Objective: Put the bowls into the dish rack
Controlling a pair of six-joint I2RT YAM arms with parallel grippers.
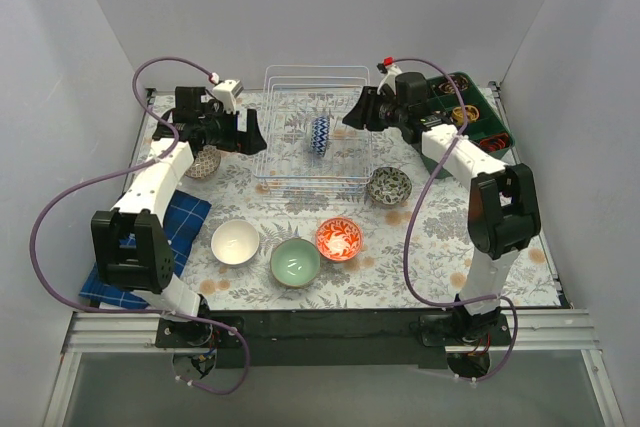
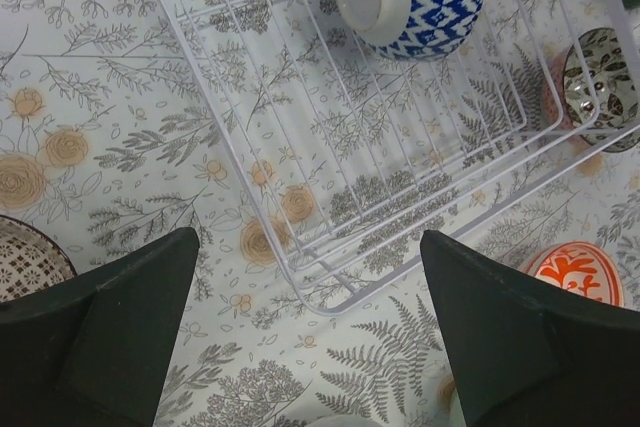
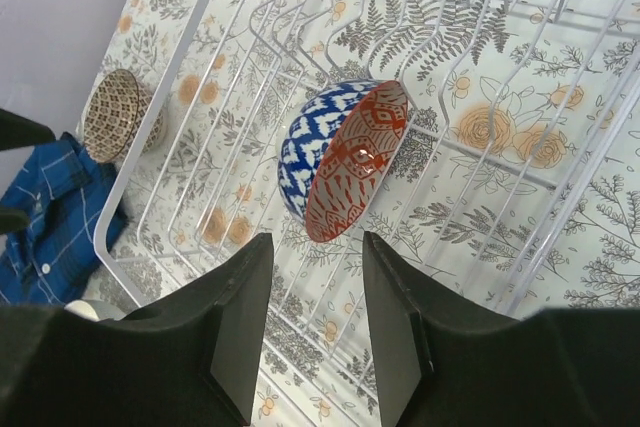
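Black fingers of the left tool [image 2: 308, 247] stood wide apart with nothing between them, at the left side of the rectangular pale-wire dish rack [image 1: 290, 162]. Fingers of the right tool [image 3: 316, 247] were also parted, by a narrower gap, and gripped nothing; it hovered at the rack's right side. Between the rack's dividers a small round blue-and-white patterned bowl [image 3: 340, 157] stood on edge, its orange-red inside facing the right tool, touched by neither tool.

Five bowls sat on the floral-covered desk [image 1: 420, 257]:
- a dark grey patterned bowl [image 1: 389, 185] just beside the rack's front right corner;
- an orange-red patterned bowl [image 1: 339, 238], a mint green bowl [image 1: 296, 261] and a plain white bowl [image 1: 235, 242] in front of the rack;
- a reddish-brown patterned bowl [image 1: 205, 162] left of the rack, partly hidden by the left arm.

A blue checked cloth [image 1: 165, 232] lay at the desk's left edge.
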